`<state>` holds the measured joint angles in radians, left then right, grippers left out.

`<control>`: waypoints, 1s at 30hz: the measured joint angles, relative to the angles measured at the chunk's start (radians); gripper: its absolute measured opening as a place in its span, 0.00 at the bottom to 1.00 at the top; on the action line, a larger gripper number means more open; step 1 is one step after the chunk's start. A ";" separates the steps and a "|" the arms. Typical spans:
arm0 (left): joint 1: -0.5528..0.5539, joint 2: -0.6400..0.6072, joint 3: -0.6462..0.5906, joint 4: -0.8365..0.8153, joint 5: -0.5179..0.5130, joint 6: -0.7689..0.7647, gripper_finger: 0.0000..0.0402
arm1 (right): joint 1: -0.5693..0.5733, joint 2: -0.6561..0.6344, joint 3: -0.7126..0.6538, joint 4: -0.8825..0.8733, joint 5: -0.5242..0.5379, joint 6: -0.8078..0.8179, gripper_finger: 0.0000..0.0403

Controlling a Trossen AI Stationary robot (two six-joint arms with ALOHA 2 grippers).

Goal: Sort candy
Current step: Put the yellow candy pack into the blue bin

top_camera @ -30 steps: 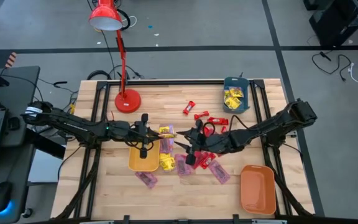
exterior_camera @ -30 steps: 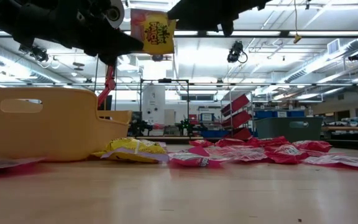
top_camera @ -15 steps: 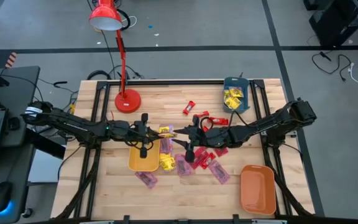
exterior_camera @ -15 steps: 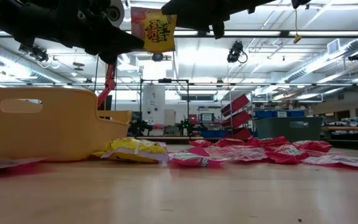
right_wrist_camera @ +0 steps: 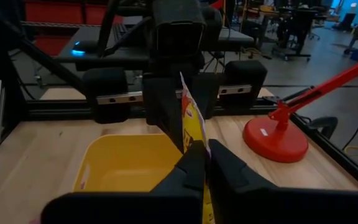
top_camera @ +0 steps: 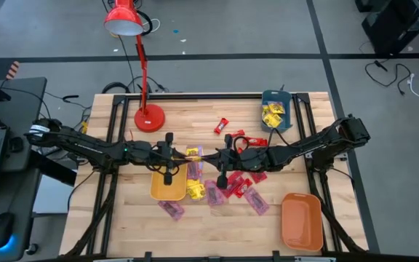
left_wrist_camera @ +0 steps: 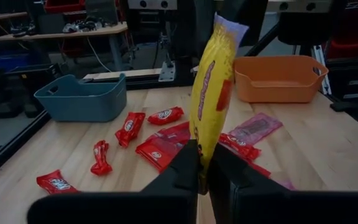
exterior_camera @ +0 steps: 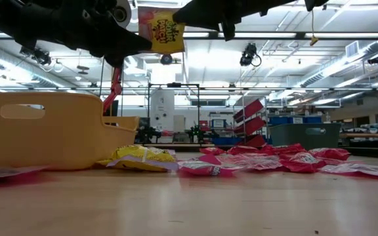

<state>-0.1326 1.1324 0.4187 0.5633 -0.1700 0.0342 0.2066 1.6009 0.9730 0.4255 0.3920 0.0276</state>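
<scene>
A yellow candy packet (top_camera: 193,154) with dark print is held in the air between my two grippers, above the right end of the yellow tray (top_camera: 167,186). My left gripper (top_camera: 184,156) is shut on the packet's left end. My right gripper (top_camera: 211,157) is shut on its right end. In the low view the packet (exterior_camera: 161,29) hangs high above the table. Red candies (top_camera: 240,137), pinkish-purple packets (top_camera: 255,200) and yellow packets (top_camera: 195,191) lie flat on the table between the trays. My left gripper pinches the packet's near end (left_wrist_camera: 202,148) between its two fingers, coming level from the table's left. The packet stands on edge, lifted clear of the table and tray. My right gripper pinches the packet's opposite end (right_wrist_camera: 196,134) between its two fingers, coming level from the table's right. The packet spans the gap between the two grippers.
A teal tray (top_camera: 276,122) holding yellow packets stands at the far right. An orange tray (top_camera: 302,220) stands at the near right. A red desk lamp (top_camera: 149,116) stands at the far left. Loose candy covers the table's middle (exterior_camera: 254,160).
My right gripper has stayed in place and closed on the free end of the yellow packet. My left gripper and the packet have stayed where they were.
</scene>
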 joint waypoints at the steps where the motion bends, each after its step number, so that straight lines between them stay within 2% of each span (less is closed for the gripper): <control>1: 0.000 0.000 0.000 -0.001 0.000 -0.001 0.10 | 0.000 0.000 0.000 0.000 0.000 0.001 0.02; 10: 0.000 0.000 0.000 -0.020 0.000 -0.012 0.33 | 0.000 0.000 0.000 0.005 0.005 -0.001 0.00; 14: 0.000 0.000 0.000 -0.023 0.000 -0.013 0.40 | 0.000 0.000 0.000 0.005 0.016 0.001 0.00; 20: 0.000 0.000 0.000 -0.074 -0.001 -0.019 0.42 | 0.000 -0.006 0.000 -0.018 0.050 0.019 0.00; 23: 0.000 0.000 0.000 -0.090 -0.001 -0.020 0.42 | 0.000 -0.019 0.000 -0.045 0.105 0.025 0.00; 30: 0.000 -0.004 0.000 -0.132 0.006 -0.020 0.42 | -0.003 -0.112 -0.001 -0.259 0.258 0.100 0.00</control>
<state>-0.1329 1.1286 0.4183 0.4309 -0.1636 0.0139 0.2040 1.4888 0.9722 0.1662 0.6503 0.1277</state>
